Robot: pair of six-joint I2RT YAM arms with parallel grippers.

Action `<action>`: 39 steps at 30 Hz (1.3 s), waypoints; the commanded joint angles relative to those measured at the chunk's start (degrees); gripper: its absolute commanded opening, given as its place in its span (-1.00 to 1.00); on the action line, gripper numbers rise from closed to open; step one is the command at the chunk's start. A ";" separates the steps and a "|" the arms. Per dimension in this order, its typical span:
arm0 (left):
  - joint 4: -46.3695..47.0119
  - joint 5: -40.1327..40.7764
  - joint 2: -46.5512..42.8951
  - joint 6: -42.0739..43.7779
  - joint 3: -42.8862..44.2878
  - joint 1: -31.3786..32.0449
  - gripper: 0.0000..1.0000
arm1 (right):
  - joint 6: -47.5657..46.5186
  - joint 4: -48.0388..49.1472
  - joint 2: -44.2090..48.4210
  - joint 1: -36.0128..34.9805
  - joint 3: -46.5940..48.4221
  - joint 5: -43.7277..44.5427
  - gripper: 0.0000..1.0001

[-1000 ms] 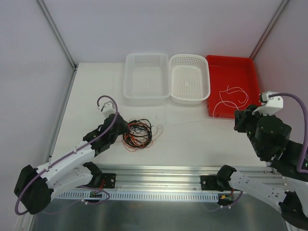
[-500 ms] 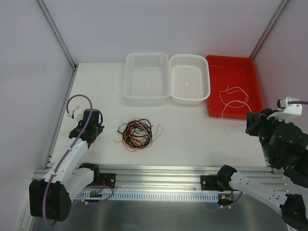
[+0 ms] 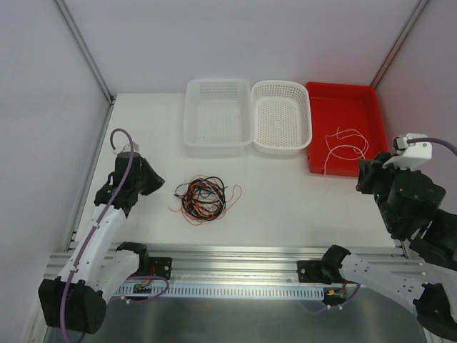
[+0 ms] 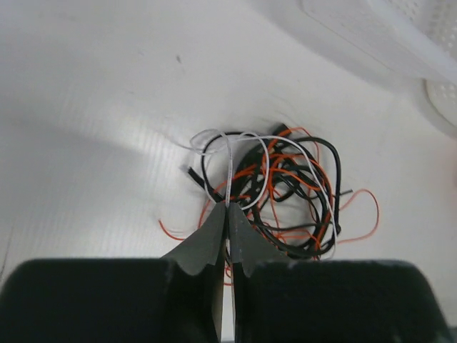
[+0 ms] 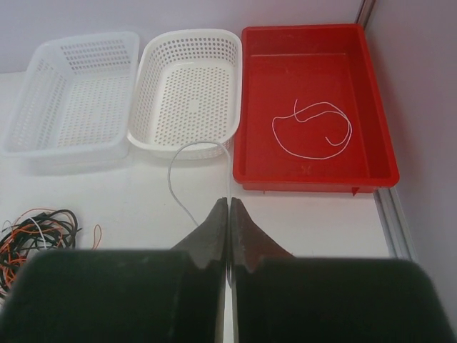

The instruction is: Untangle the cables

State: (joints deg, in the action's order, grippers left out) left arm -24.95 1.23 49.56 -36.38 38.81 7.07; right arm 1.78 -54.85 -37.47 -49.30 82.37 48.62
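Two hands pinched shut: the tangle of cables (image 3: 203,199) lies on the desk (image 3: 285,200) near the left hand (image 4: 228,209), to its right and stretched sideways, with the right hand (image 5: 228,204) well apart beyond, so left looks nearer; whether it nips a white strand (image 4: 227,164), I cannot tell.

A white table (image 3: 143,128) is enclosed by plain pale walls (image 3: 235,36) at the back and on both sides. Slanted metal posts (image 3: 82,46) are seen in the far corners. The near edge is bordered by an aluminium rail (image 3: 235,257), and a dull grey metal surface (image 3: 228,321) is seen below it. Soft, even light is cast throughout.
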 commanded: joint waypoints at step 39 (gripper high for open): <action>-0.27 -17.50 -12.91 20.21 -3.74 -0.04 -0.86 | -5.21 36.04 -60.16 59.84 24.34 -32.17 -0.96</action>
State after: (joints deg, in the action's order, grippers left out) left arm -26.79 -16.23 35.88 -17.10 34.98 7.07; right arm -6.33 -21.91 -94.78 9.39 106.72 22.98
